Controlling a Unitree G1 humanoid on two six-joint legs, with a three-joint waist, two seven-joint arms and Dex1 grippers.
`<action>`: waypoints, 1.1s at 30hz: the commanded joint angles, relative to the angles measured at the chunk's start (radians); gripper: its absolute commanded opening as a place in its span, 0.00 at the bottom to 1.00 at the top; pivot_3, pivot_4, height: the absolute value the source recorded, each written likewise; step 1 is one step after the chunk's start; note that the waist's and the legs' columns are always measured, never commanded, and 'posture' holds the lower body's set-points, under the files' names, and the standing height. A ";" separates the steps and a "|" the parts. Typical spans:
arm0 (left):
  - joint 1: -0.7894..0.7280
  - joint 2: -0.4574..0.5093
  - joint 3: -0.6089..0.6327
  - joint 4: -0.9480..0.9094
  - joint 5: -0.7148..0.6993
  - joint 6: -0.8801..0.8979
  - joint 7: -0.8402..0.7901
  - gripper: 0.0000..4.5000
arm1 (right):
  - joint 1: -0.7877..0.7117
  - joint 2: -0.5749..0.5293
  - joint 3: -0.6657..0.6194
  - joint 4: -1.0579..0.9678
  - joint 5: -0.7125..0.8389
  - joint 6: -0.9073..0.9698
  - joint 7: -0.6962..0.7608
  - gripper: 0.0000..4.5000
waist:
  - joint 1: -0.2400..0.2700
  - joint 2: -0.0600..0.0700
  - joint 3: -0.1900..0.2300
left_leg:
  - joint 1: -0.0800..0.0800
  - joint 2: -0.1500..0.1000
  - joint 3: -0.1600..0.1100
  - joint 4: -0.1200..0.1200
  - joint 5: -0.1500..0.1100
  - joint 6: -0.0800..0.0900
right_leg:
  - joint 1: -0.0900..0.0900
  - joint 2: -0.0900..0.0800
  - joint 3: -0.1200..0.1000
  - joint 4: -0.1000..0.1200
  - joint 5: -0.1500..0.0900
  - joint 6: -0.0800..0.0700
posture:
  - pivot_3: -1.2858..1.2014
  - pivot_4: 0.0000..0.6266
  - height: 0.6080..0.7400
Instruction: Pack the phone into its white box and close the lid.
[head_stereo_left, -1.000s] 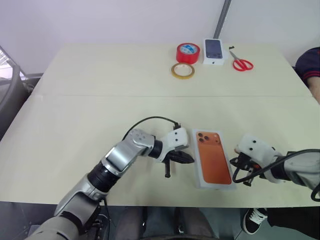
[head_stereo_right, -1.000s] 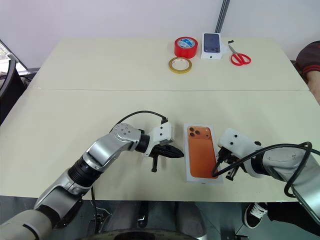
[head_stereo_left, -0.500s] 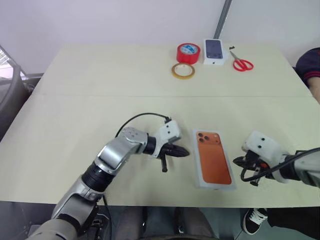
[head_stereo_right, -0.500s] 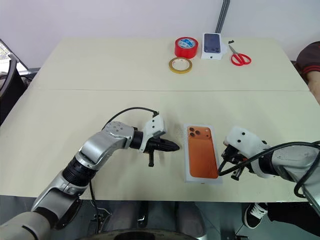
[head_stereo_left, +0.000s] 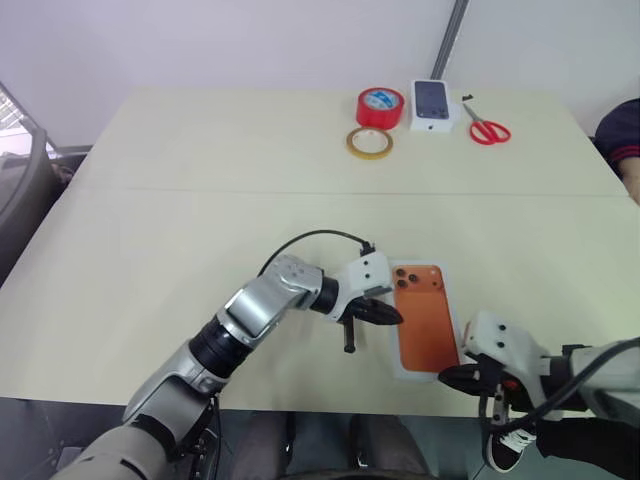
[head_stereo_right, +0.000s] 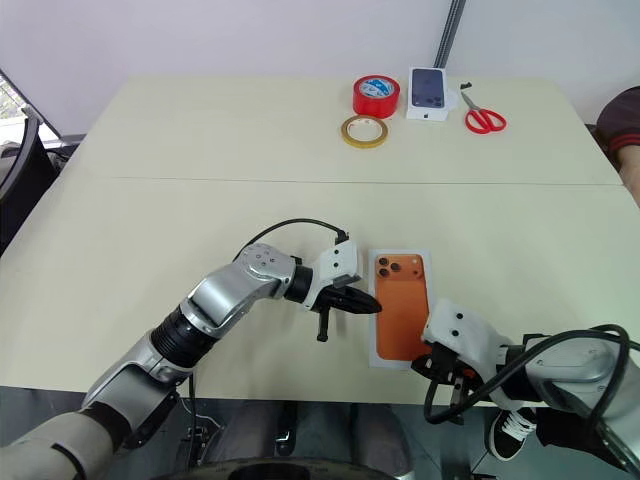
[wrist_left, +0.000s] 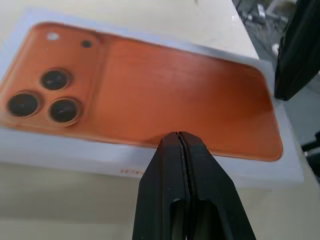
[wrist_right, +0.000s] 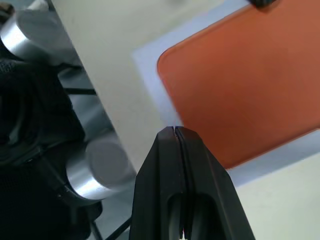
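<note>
**Both grippers shut at the closed box**

Fingers (wrist_left: 187, 165) of the left gripper (head_stereo_left: 390, 316) are pressed flat together with nothing between them, their tips at the long left edge of the lid (head_stereo_left: 424, 319). Fingers (wrist_right: 182, 165) of the right gripper (head_stereo_right: 428, 362) are likewise closed tight and empty, their tips over the lid's near corner by the table's front edge; whether either pair touches the lid cannot be told.

Largest is the table (head_stereo_left: 200, 200), pale cream, with a seam running across it. On its near part, close to the front edge, lies the lid, face up, showing the printed orange phone back with three lenses at the far left corner and a white border all round. It sits squarely over the box, whose white side wall shows beneath the lid's edge in the left wrist view. The phone itself is out of sight. The left arm reaches in from the left, and the right arm comes in low from the near right.

Well apart at the far edge stand a small white box (head_stereo_left: 432, 103) printed with a dark phone, a red tape roll (head_stereo_left: 380, 107) just left of it, a tan tape ring (head_stereo_left: 369, 142) nearer, and red-handled scissors (head_stereo_left: 487, 126) to the right.
</note>
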 joint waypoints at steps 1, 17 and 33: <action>-0.012 0.007 -0.036 0.012 0.032 -0.031 -0.021 0.00 | 0.006 0.001 0.038 -0.011 -0.034 -0.016 -0.050 0.01 | 0.000 0.000 0.000 | 0.000 0.000 0.000 0.000 0.000 0.000 | 0.000 0.000 0.000 0.000 0.000 0.000 | 0.52 0.24 0.97; 0.095 0.139 0.535 -0.062 -0.156 -0.042 0.130 0.00 | -0.349 0.210 -0.131 0.191 0.045 -0.106 -0.195 0.01 | -0.013 -0.004 -0.001 | 0.003 0.001 0.000 -0.001 0.000 0.000 | 0.001 0.000 0.000 0.000 0.000 0.000 | 0.52 0.24 0.97; 0.441 0.400 0.959 -0.011 -0.201 -0.192 0.217 0.00 | -0.422 0.291 -0.028 0.542 -0.059 -0.369 -0.154 0.01 | -0.021 -0.004 -0.001 | 0.002 0.001 0.001 -0.003 0.000 -0.001 | 0.000 -0.003 0.000 0.000 0.000 0.000 | 0.52 0.24 0.97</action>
